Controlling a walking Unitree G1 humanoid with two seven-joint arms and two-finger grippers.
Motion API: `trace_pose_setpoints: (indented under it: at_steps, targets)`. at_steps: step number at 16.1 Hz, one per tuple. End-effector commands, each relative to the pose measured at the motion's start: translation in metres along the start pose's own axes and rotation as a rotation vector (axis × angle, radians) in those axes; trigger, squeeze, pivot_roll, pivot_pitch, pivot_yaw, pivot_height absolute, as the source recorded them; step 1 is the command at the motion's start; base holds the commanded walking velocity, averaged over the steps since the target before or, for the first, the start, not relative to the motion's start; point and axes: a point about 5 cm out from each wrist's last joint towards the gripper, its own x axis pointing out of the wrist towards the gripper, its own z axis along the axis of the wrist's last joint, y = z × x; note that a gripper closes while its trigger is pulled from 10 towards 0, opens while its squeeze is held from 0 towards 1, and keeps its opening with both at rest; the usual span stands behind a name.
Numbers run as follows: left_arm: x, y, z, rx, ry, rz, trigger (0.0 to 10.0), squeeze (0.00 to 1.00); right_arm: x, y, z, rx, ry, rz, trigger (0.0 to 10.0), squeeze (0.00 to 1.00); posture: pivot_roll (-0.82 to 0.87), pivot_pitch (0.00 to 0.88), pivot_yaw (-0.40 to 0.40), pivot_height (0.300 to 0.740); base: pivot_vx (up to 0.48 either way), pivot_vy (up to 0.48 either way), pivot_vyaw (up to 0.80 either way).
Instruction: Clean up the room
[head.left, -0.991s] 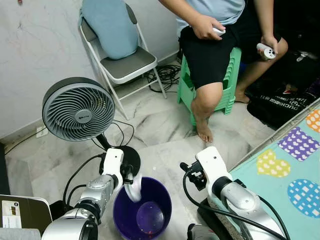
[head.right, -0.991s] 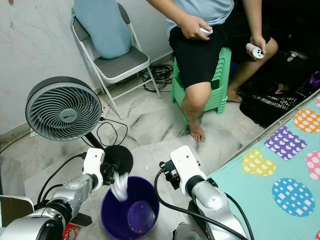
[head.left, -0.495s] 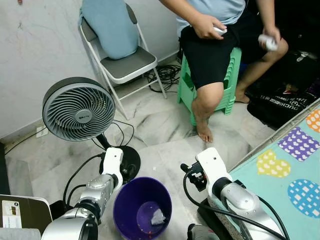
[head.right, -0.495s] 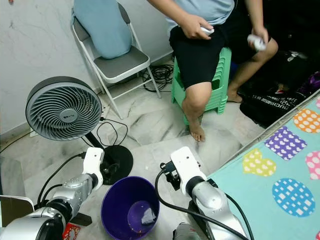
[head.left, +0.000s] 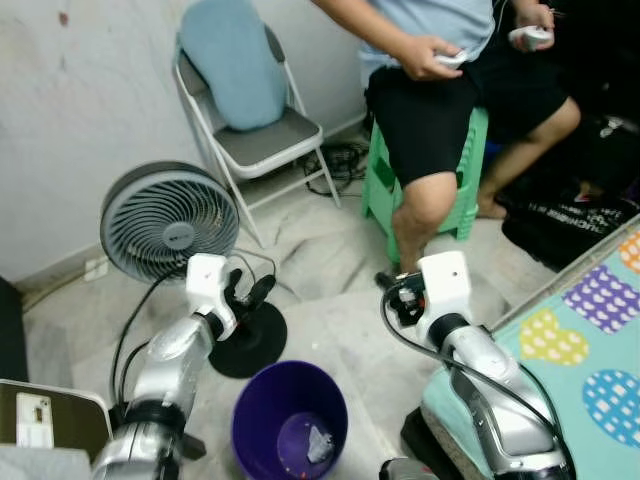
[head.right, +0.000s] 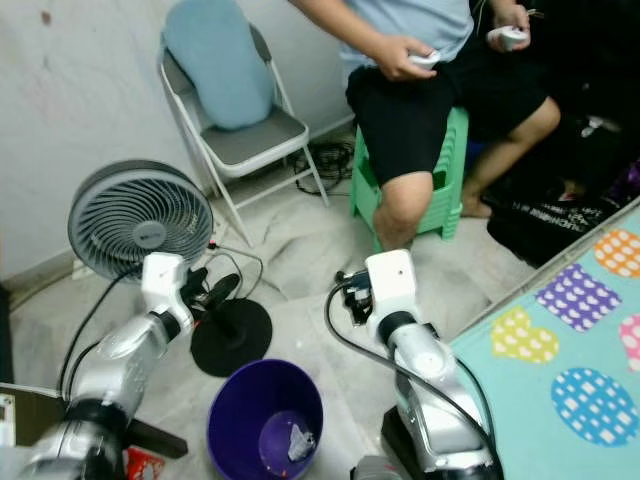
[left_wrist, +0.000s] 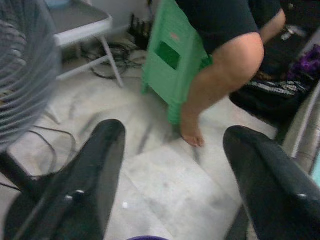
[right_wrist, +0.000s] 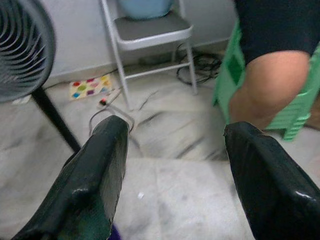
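Observation:
A purple bucket stands on the marble floor just in front of me. A crumpled white scrap of paper lies at its bottom. My left gripper is open and empty, held above the fan's black base and up-left of the bucket. In the left wrist view its fingers stand wide apart over bare floor. My right gripper is open too, with nothing between its fingers; its white wrist hovers to the bucket's upper right.
A grey floor fan on a black round base stands at the left, with a folding chair behind it. A person sits on a green stool. A teal play mat lies at the right. Cables trail by the wall.
One second ago the left gripper held the white scrap over the bucket; it let go and the scrap fell in. Both arms have since risen, and the camera has shifted.

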Motion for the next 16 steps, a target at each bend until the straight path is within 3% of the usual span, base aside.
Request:
trace_pose_setpoints:
  at_steps: [1, 3, 5, 9, 12, 13, 14, 16]
  targets:
    - [-0.008, -0.002, 0.013, 0.042, -0.060, 0.003, 10.0, 1.00, 0.002, -0.002, 0.005, 0.024, -0.039, -0.019, 10.0, 0.00, -0.29, 0.000, 0.120, 0.740, 0.000, 0.000, 0.00]
    - [-0.021, -0.004, 0.023, 0.042, -0.128, 0.061, 10.0, 1.00, 0.000, -0.011, 0.008, 0.047, -0.075, -0.069, 10.0, 0.00, -0.29, 0.000, 0.114, 0.740, 0.000, 0.000, 0.00]
    - [-0.039, -0.001, 0.032, 0.101, -0.173, 0.118, 10.0, 1.00, -0.010, -0.023, 0.005, 0.077, -0.098, -0.129, 10.0, 0.00, -0.28, 0.000, 0.110, 0.740, 0.000, 0.000, 0.00]
    - [-0.064, 0.009, 0.031, 0.130, -0.144, 0.158, 10.0, 1.00, -0.031, -0.039, -0.008, 0.118, -0.078, -0.232, 10.0, 0.00, -0.28, 0.000, 0.102, 0.740, 0.000, 0.000, 0.00]
    - [-0.057, 0.002, 0.038, 0.112, -0.150, 0.155, 10.0, 1.00, -0.025, -0.042, -0.006, 0.121, -0.101, -0.232, 10.0, 0.00, -0.29, 0.000, 0.108, 0.740, 0.000, 0.000, 0.00]
    - [-0.053, -0.002, 0.040, 0.108, -0.161, 0.123, 10.0, 0.41, -0.022, -0.041, -0.003, 0.125, -0.113, -0.226, 10.0, 0.00, -0.29, 0.000, 0.112, 0.740, 0.000, 0.000, 0.00]
    - [-0.051, -0.005, 0.043, 0.098, -0.180, 0.099, 10.0, 0.00, -0.019, -0.038, 0.000, 0.126, -0.126, -0.215, 10.0, 0.00, -0.29, 0.000, 0.115, 0.740, 0.255, 0.000, 0.00]
    - [-0.047, -0.009, 0.047, 0.095, -0.195, 0.071, 10.0, 0.00, -0.016, -0.035, 0.002, 0.118, -0.138, -0.200, 10.0, 0.00, -0.29, 0.000, 0.119, 0.740, 0.341, 0.000, 0.00]
